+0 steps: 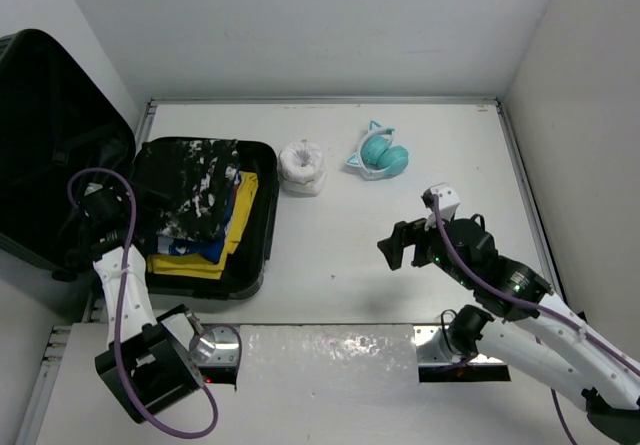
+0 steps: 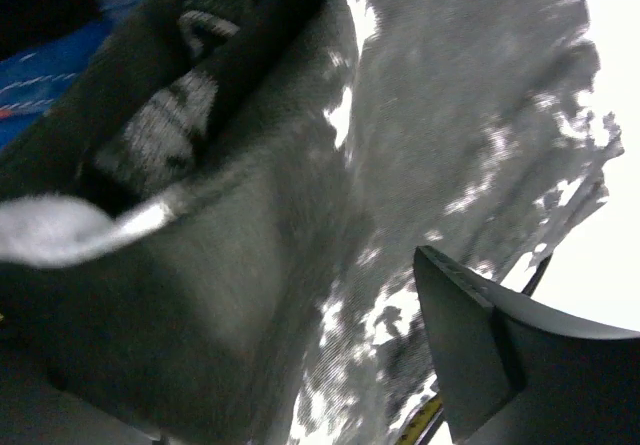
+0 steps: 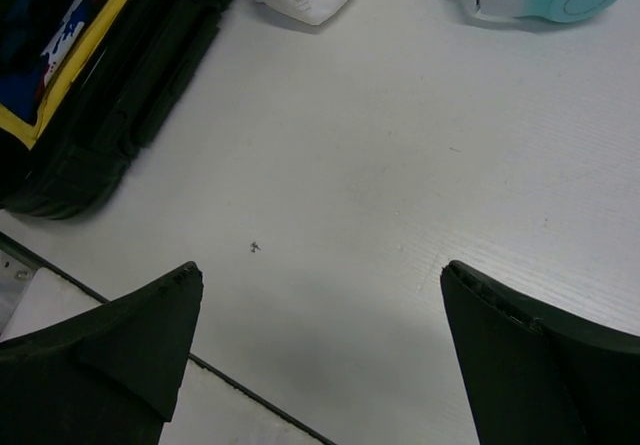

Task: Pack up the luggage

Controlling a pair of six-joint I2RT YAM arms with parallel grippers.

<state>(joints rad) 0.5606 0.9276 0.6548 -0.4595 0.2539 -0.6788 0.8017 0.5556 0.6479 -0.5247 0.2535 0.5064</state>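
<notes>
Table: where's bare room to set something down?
Widest bare patch: mid-table, between the suitcase and the right arm, near side of the white roll. Also free: right of the headphones out to the table edge. Crowded: the suitcase, stacked with clothes; the gap between roll and headphones is tight.

Robot lab cell: plain white walls (image 1: 300,25) boxing white table (image 1: 340,265), arms (image 1: 540,340) bolted at edge.
</notes>
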